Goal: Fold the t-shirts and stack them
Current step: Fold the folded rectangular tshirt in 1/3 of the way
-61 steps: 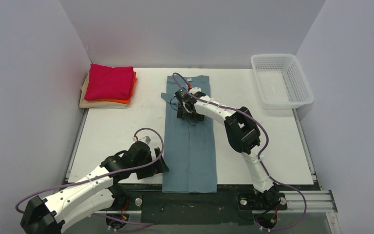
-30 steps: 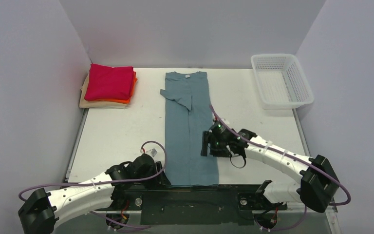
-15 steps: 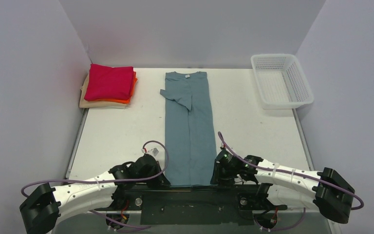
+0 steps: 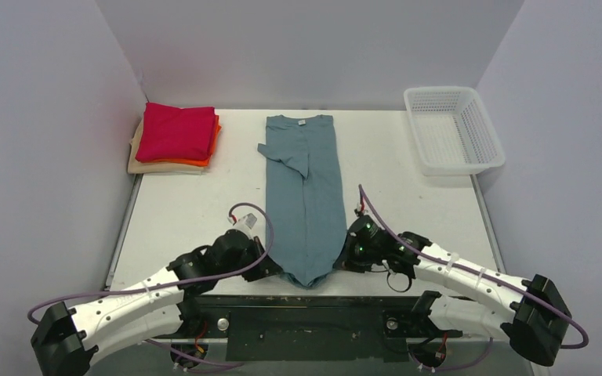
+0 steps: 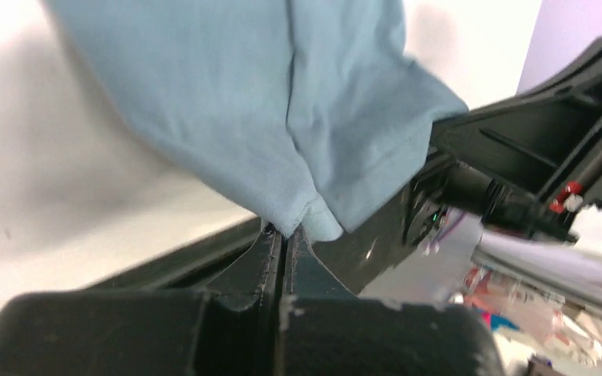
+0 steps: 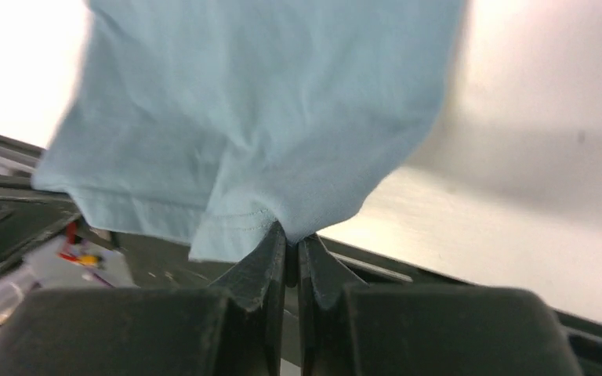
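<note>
A long teal-blue t-shirt lies down the middle of the table, folded into a narrow strip with its collar at the far end. My left gripper is shut on its near left hem corner. Shut on the near right hem corner is my right gripper. Both corners are lifted off the table and the hem sags between them. A crimson-red t-shirt tops a folded stack at the far left, over an orange one and a beige one.
A white plastic mesh basket stands at the far right corner. Grey walls close in the left, back and right sides. The black rail with both arm bases runs along the table's near edge.
Both grippers closed on the near hem corners at the table's edge and have lifted them slightly away from it, so the hem now bunches to a point.
</note>
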`<control>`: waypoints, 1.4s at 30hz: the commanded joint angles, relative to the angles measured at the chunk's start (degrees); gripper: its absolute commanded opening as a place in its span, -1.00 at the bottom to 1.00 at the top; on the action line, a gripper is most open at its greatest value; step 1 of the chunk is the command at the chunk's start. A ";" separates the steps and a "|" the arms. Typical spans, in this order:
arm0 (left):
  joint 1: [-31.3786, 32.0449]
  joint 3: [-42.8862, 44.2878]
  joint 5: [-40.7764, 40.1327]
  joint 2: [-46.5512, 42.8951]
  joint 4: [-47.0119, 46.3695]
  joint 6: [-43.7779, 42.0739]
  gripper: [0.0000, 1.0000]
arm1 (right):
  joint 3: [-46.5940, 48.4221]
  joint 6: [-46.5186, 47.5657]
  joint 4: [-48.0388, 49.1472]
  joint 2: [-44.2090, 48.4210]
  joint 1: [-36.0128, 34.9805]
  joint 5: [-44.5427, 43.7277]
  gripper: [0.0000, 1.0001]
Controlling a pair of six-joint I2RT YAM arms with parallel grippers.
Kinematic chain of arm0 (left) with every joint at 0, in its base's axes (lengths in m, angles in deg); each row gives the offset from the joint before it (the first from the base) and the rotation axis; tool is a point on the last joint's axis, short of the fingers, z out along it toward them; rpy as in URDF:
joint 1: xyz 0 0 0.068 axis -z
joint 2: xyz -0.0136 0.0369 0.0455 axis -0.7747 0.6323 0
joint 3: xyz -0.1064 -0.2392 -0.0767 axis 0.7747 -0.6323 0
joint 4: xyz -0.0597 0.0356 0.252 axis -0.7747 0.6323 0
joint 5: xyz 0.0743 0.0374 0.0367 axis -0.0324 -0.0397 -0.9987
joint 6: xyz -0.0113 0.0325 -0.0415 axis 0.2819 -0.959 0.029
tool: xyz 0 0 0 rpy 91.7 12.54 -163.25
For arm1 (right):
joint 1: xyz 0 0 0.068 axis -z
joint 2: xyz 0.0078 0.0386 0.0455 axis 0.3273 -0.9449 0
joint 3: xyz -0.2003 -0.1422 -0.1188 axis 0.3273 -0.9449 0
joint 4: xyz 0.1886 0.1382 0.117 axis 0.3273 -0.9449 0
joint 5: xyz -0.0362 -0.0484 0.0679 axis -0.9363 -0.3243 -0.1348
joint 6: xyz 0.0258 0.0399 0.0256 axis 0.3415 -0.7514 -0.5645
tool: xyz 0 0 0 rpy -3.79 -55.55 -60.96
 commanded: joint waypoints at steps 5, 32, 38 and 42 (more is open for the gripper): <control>-15.39 13.84 4.48 15.94 -8.51 -13.82 -1.00 | 14.90 16.15 -2.52 -7.90 12.94 2.71 -1.00; -34.53 43.82 8.72 55.90 -13.58 -27.88 -1.00 | 47.24 24.75 8.09 -48.56 32.17 14.64 -1.00; -36.08 48.28 10.38 62.66 -13.49 -28.09 -0.66 | 49.51 24.55 8.77 -51.99 33.38 12.12 -0.71; -37.06 50.06 10.01 62.00 -12.39 -28.03 0.37 | 50.94 25.73 6.42 -51.39 33.85 10.66 -0.05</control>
